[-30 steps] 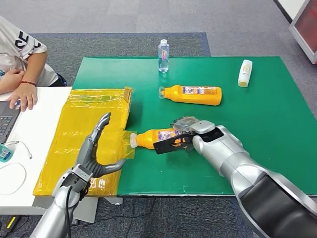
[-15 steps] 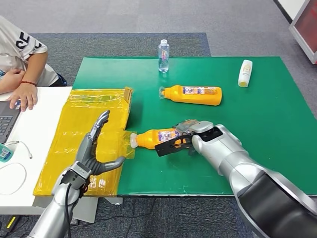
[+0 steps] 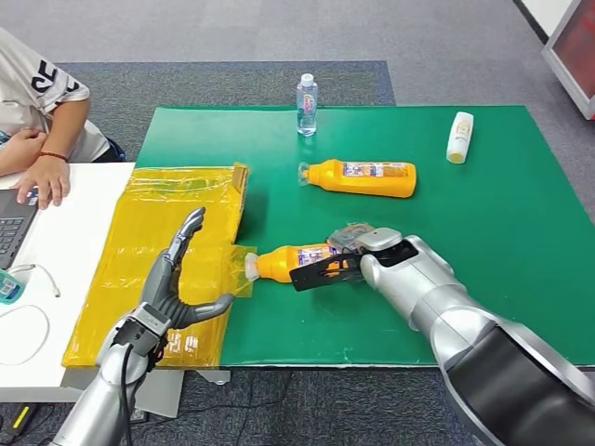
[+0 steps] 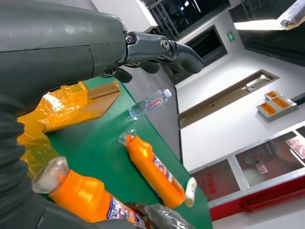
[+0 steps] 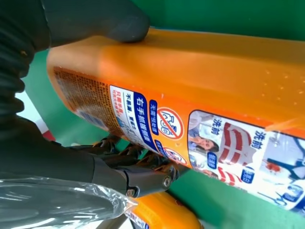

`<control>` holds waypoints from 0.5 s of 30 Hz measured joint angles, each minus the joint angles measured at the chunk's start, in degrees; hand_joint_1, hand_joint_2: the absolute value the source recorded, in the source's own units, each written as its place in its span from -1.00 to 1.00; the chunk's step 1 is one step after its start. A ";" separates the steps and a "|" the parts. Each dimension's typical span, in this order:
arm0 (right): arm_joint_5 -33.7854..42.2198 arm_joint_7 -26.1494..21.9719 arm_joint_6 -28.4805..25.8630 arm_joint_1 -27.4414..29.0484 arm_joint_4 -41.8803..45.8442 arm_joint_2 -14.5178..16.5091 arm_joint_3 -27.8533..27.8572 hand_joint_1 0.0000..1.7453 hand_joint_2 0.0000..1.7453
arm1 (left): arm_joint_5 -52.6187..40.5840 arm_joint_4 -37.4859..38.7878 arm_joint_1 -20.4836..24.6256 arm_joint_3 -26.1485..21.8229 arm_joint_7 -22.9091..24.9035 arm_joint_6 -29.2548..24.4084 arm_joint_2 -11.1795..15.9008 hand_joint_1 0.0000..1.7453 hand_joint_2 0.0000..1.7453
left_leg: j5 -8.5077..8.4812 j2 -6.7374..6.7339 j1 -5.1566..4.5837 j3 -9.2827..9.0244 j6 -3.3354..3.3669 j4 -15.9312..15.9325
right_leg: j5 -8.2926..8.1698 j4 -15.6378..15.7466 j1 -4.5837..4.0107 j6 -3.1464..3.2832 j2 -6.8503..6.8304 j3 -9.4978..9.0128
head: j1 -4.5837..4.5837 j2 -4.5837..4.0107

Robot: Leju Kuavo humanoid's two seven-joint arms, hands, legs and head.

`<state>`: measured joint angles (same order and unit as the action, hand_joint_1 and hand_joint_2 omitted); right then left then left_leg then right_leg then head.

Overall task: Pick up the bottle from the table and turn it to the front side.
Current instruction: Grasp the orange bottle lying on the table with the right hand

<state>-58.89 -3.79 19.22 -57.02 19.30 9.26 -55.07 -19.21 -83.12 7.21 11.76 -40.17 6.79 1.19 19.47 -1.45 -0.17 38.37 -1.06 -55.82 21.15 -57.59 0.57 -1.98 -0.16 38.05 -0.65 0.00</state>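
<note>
On the green tabletop [image 3: 491, 186], near its front edge, the lying orange bottle [image 3: 291, 259] is clasped by the right hand [image 3: 350, 249]. The left hand [image 3: 172, 288] is spread, holding nothing. A firm hold should be kept before lifting and rotating.

Bright, even indoor light leaves soft shadows on the green table [image 3: 491, 232]. The right wrist view is close and slightly soft; ceiling lights glare in the left wrist view.

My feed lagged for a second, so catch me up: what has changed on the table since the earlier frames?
Very little. The left hand drifted slightly toward the robot's left over the yellow bag, fingers still spread and empty. The right hand stays wrapped around the near orange bottle, which still lies on the green mat. The far orange bottle, water bottle and white bottle have not moved.
</note>
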 joint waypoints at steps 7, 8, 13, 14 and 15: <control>6.85 -4.59 -8.63 2.71 0.66 -3.28 4.35 1.00 1.00 | 0.48 -0.01 -0.80 0.00 0.00 -0.61 0.14 -1.00 1.00 | 0.00 0.05 0.00 0.01 0.00 0.00 | 0.00 0.01 0.00 -0.01 -0.05 -0.01 | 0.01 0.00; 8.47 -5.71 -10.06 3.43 1.08 -4.24 5.57 1.00 1.00 | 0.56 -0.02 -1.07 0.00 0.00 -0.74 0.19 -1.00 1.00 | 0.00 0.08 -0.01 0.02 0.01 0.00 | 0.01 0.01 0.00 -0.01 -0.07 -0.01 | 0.01 0.00; 19.90 -15.14 -13.38 8.71 4.33 -10.20 13.49 1.00 1.00 | 1.16 -0.56 -2.80 0.00 0.00 -1.20 0.49 -1.00 1.00 | 0.03 0.31 -0.01 0.04 0.05 -0.02 | 0.06 0.02 0.01 -0.10 -0.27 -0.08 | 0.01 0.00; 22.73 -17.62 -13.08 10.16 5.31 -11.54 15.46 1.00 1.00 | 1.38 -0.73 -3.15 0.00 0.00 -1.38 0.64 -1.00 1.00 | 0.05 0.35 -0.01 0.04 0.06 -0.02 | 0.09 0.03 0.01 -0.12 -0.31 -0.10 | 0.01 0.00; 25.44 -19.93 -12.50 11.67 6.35 -12.83 17.38 1.00 1.00 | 1.60 -0.89 -3.48 0.00 0.00 -1.56 0.82 -1.00 1.00 | 0.06 0.39 -0.01 0.04 0.09 -0.02 | 0.11 0.03 0.02 -0.14 -0.35 -0.12 | 0.01 0.00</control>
<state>-33.45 -23.71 6.72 -45.35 25.65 -3.57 -37.69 -17.61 -84.01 3.73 11.76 -40.17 5.23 2.02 19.54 -1.06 -0.18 38.41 -0.97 -55.85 21.26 -57.56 0.59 -2.12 -0.51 37.93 -0.64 0.00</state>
